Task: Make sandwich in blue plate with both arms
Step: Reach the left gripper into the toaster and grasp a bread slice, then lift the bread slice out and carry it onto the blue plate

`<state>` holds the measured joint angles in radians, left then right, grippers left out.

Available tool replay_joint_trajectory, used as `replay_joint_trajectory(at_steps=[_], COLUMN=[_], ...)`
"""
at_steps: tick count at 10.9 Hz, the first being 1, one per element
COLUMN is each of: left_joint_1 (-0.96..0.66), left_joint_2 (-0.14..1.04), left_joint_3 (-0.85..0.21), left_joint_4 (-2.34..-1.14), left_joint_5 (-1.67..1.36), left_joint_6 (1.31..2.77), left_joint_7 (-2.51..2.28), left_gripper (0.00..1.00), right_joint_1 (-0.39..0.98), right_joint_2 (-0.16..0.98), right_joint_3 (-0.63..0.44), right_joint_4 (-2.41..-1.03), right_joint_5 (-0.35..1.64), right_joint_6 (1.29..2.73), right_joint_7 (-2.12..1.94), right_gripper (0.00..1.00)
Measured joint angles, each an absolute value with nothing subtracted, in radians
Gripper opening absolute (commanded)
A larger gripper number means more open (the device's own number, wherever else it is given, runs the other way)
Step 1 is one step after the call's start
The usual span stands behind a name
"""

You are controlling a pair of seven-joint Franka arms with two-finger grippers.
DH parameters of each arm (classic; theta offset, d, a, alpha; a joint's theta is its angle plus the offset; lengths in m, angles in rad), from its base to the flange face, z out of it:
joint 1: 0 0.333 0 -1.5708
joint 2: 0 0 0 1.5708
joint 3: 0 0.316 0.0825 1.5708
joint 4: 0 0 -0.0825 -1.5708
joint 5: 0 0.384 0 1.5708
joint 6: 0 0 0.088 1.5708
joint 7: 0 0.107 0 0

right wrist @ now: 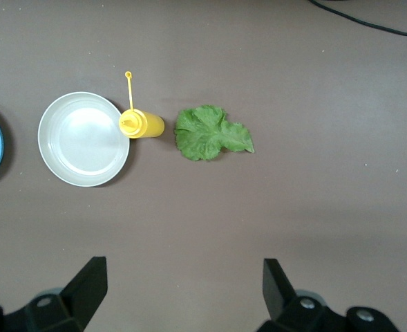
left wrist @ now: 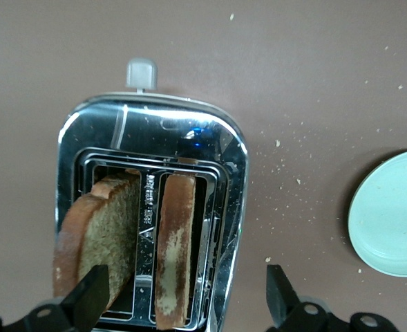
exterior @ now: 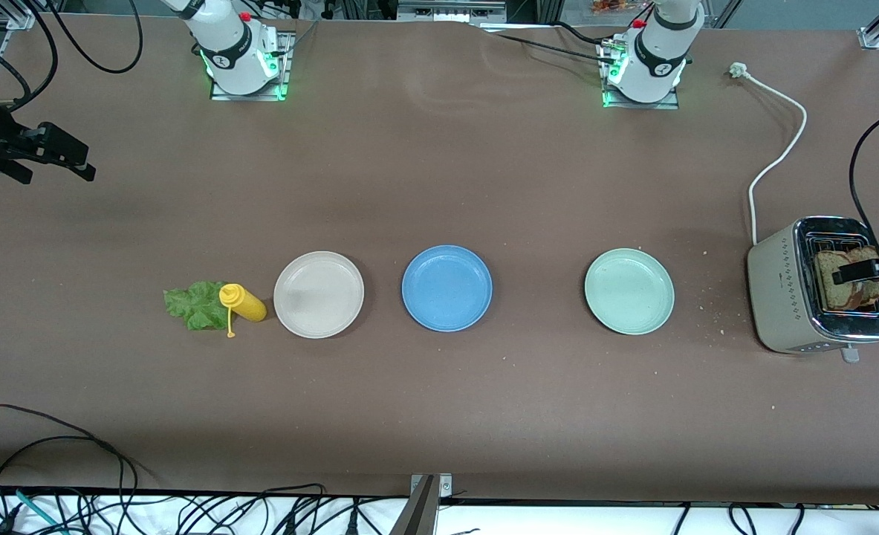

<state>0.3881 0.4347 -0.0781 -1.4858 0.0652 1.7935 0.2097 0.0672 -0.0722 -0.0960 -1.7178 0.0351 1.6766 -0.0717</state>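
Two bread slices (left wrist: 113, 235) in toaster (left wrist: 217, 159)

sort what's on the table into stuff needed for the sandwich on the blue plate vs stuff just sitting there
Needed:
- blue plate, bare
- two bread slices in the toaster
- lettuce leaf
- left gripper, open over the toaster
- right gripper, open over bare table

Lying about:
- beige-white plate
- pale green plate
- yellow squeeze bottle
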Motion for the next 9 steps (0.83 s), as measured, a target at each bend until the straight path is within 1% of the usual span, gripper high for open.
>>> replay_joint_trajectory(at_steps=[1, 2, 3, 9], left_joint_1=[0.393, 0.395, 0.398, 0.389], left_joint_2=[0.444, 0.45, 0.453, 0.451], left_joint_3=[-0.078, -0.078, -0.078, -0.102], left_joint_4=[-1.493, -1.503, -1.515, -1.518], left_joint_5=[0.065, 0.065, 0.065, 0.176], left_joint_6=[1.792, 1.788, 1.787, 1.743], left_joint_7=[0.21, 0.21, 0.21, 0.211], left_gripper=[0.48, 0.1, 0.0, 0.0], right_joint_1=[0.067, 0.067, 0.067, 0.068], right_joint_2=[-0.072, -0.072, -0.072, -0.072], right_joint_3=[-0.096, -0.096, -0.096, -0.095], right_joint_4=[-1.718, -1.717, -1.717, -1.716], right_joint_5=[0.035, 0.035, 0.035, 0.035], right_joint_6=[1.676, 1.676, 1.676, 1.668], right_joint_7=[-0.072, -0.072, -0.072, -0.072], right_gripper=[1.0, 1.0, 1.0, 1.0])
